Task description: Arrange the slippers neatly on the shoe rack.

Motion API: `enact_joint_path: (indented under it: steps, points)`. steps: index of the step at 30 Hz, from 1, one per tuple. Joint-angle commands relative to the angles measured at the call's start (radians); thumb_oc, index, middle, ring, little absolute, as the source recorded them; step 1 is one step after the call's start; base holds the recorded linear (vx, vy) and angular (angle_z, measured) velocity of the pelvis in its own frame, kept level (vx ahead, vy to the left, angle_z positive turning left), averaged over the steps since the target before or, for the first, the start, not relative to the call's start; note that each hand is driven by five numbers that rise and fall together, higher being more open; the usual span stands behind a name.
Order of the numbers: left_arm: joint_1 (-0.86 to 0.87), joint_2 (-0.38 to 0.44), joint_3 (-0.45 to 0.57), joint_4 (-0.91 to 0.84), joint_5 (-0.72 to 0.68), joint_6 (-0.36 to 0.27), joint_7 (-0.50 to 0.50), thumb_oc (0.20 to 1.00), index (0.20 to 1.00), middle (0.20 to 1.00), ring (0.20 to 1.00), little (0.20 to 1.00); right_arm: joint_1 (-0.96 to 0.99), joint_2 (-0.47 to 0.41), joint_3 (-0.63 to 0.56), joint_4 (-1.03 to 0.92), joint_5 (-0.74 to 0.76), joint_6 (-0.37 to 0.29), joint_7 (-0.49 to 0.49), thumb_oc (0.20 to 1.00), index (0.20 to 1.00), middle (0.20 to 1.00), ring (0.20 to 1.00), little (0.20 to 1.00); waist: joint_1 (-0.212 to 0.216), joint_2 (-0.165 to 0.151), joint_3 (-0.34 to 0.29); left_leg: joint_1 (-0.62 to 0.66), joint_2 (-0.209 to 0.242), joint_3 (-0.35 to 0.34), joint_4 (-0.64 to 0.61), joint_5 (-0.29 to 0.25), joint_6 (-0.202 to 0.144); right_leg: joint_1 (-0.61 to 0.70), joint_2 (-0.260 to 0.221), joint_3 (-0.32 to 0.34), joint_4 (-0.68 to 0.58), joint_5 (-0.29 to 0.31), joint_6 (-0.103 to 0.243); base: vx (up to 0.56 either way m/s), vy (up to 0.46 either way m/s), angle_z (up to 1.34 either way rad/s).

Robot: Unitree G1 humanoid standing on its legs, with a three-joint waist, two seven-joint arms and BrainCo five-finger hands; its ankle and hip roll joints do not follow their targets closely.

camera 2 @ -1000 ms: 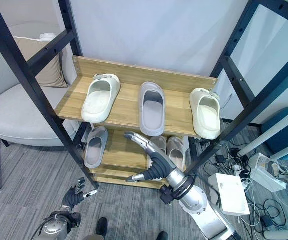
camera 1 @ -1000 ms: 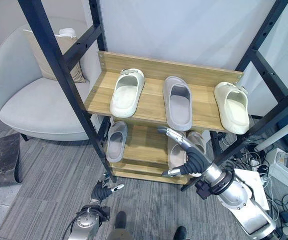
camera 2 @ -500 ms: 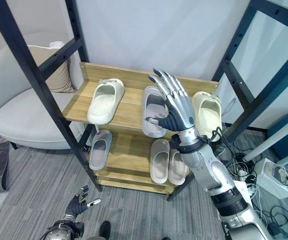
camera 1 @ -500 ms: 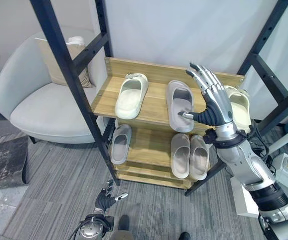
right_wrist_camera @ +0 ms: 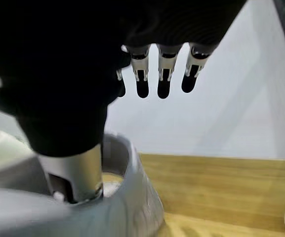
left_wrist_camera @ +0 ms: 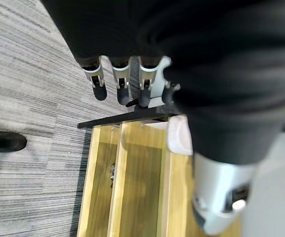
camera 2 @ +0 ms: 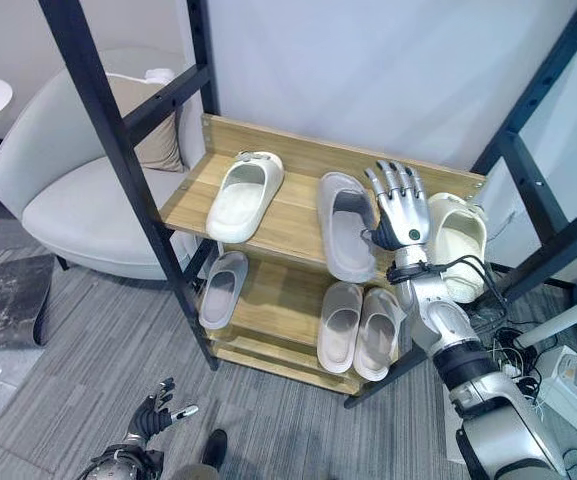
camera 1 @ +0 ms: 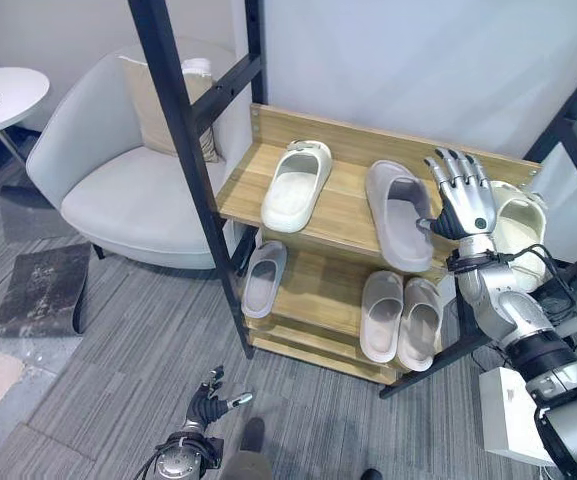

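Slippers (camera 1: 401, 213) line wooden shoe rack (camera 1: 346, 205); grey armchair (camera 1: 118, 170) beside; striped carpet (camera 1: 118, 370)

Rack: wooden shoe rack (camera 1: 340, 213) in a black metal frame, centre of the head views; standing on grey carpet floor (camera 1: 98, 390)
Top shelf: cream slipper (camera 1: 294, 186) at left; grey slipper (camera 1: 398, 213) in the middle; cream clog (camera 1: 519, 224) at the right end
Lower shelf: single grey slipper (camera 1: 262, 277) at left; pair of beige slippers (camera 1: 402, 317) side by side at right
Floor: dark mat (camera 1: 40, 290) at left of frame
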Motion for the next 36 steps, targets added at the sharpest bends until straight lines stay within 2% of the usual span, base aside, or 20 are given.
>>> enact_joint_path:
  steps: [1,9,10,11,12,13,21,25,30,31,32,33,36]
  points:
    - [-0.090,0.022,-0.043,-0.003,0.003,-0.050,-0.006,1.000,1.000,1.000,1.000,1.000,-0.148,-0.037,0.082,0.057,0.011,0.025,-0.013,1.000,1.000,1.000,1.000,1.000,0.056,-0.024,0.032,0.044,-0.030,-0.022,0.027,-0.126,0.026,0.002,0.011,-0.053,0.001,-0.035,0.024,0.00,0.000,0.00]
    - [-0.121,0.029,-0.080,0.008,-0.013,-0.060,-0.001,1.000,1.000,1.000,1.000,1.000,-0.286,0.016,0.195,0.251,0.051,0.032,-0.001,1.000,1.000,1.000,1.000,1.000,0.094,-0.025,0.067,0.000,-0.034,-0.056,0.024,-0.113,0.021,-0.024,0.013,-0.077,0.001,-0.031,0.026,0.00,0.013,0.07]
    - [-0.131,0.029,-0.091,0.017,-0.019,-0.063,0.002,1.000,1.000,1.000,1.000,1.000,-0.309,0.032,0.213,0.299,0.077,0.025,0.002,0.762,0.762,0.762,0.762,0.762,0.101,-0.021,0.080,-0.015,-0.038,-0.068,0.024,-0.107,0.021,-0.033,0.012,-0.086,0.001,-0.030,0.026,-0.04,0.028,0.06]
    - [-0.135,0.030,-0.093,0.016,-0.022,-0.064,0.004,1.000,1.000,1.000,1.000,1.000,-0.326,0.030,0.217,0.313,0.090,0.025,0.001,0.576,0.576,0.576,0.576,0.576,0.104,-0.021,0.083,-0.022,-0.040,-0.075,0.024,-0.104,0.020,-0.036,0.012,-0.090,0.001,-0.030,0.025,-0.04,0.019,0.11]
    - [-0.136,0.030,-0.092,0.016,-0.023,-0.064,0.004,1.000,1.000,1.000,1.000,1.000,-0.328,0.030,0.218,0.314,0.090,0.024,0.000,0.533,0.533,0.533,0.533,0.533,0.103,-0.021,0.084,-0.023,-0.040,-0.075,0.024,-0.104,0.020,-0.036,0.012,-0.091,0.001,-0.030,0.025,-0.04,0.015,0.16]
    - [-0.141,0.028,-0.098,0.024,-0.024,-0.067,0.009,1.000,1.000,1.000,1.000,1.000,-0.342,0.044,0.225,0.355,0.120,0.016,0.000,0.200,0.200,0.200,0.200,0.200,0.108,-0.017,0.093,-0.036,-0.043,-0.087,0.024,-0.098,0.019,-0.042,0.010,-0.101,0.001,-0.028,0.025,-0.03,0.024,0.24]
    - [-0.154,0.021,-0.099,0.039,-0.029,-0.067,0.019,1.000,1.000,1.000,1.000,1.000,-0.370,0.066,0.232,0.414,0.204,-0.017,0.003,0.200,0.200,0.200,0.200,0.200,0.106,-0.006,0.097,-0.048,-0.051,-0.109,0.026,-0.092,0.017,-0.041,0.005,-0.116,0.001,-0.026,0.024,-0.01,0.015,0.09]
    - [-0.150,0.017,-0.084,0.048,-0.031,-0.063,0.030,1.000,1.000,1.000,1.000,1.000,-0.360,0.054,0.212,0.344,0.242,-0.034,-0.003,0.200,0.200,0.200,0.200,0.200,0.093,-0.003,0.085,-0.040,-0.049,-0.103,0.027,-0.095,0.016,-0.032,0.004,-0.115,0.001,-0.026,0.022,0.00,0.000,0.00]
    - [-0.141,0.009,-0.049,0.043,-0.031,-0.048,0.039,1.000,1.000,1.000,1.000,1.000,-0.291,-0.007,0.071,-0.037,0.231,-0.044,-0.031,0.200,0.200,0.200,0.200,0.200,0.068,0.002,0.060,-0.017,-0.038,-0.090,0.028,-0.103,0.014,-0.018,0.004,-0.105,0.001,-0.032,0.021,0.00,0.000,0.00]
    - [-0.136,-0.002,-0.037,0.047,-0.028,-0.046,0.046,1.000,1.000,1.000,1.000,1.000,-0.263,-0.003,-0.011,-0.212,0.235,-0.071,-0.069,0.200,0.200,0.200,0.200,0.200,0.055,0.008,0.051,-0.009,-0.036,-0.082,0.029,-0.105,0.013,-0.013,0.005,-0.099,0.001,-0.036,0.020,0.00,-0.011,0.09]
    - [-0.132,-0.006,-0.035,0.048,-0.026,-0.044,0.048,1.000,1.000,1.000,1.000,1.000,-0.244,0.004,-0.053,-0.302,0.231,-0.090,-0.084,0.200,0.200,0.200,0.200,0.200,0.051,0.010,0.046,-0.005,-0.034,-0.078,0.030,-0.106,0.012,-0.011,0.006,-0.095,0.001,-0.038,0.019,-0.01,-0.010,0.10]
    - [-0.131,-0.004,-0.036,0.047,-0.026,-0.043,0.048,1.000,1.000,1.000,1.000,1.000,-0.237,0.004,-0.058,-0.310,0.230,-0.088,-0.080,0.200,0.200,0.200,0.200,0.200,0.052,0.008,0.045,-0.004,-0.034,-0.078,0.030,-0.106,0.012,-0.011,0.006,-0.095,0.001,-0.039,0.019,-0.02,-0.002,-0.06]
    - [-0.122,-0.019,-0.025,0.053,-0.009,-0.036,0.055,1.000,1.000,1.000,1.000,1.000,-0.207,0.023,-0.129,-0.533,0.209,-0.140,-0.095,0.200,0.200,0.200,0.200,0.200,0.037,0.010,0.033,0.008,-0.030,-0.065,0.029,-0.108,0.010,-0.007,0.009,-0.085,0.001,-0.044,0.016,-0.02,-0.024,-0.06]
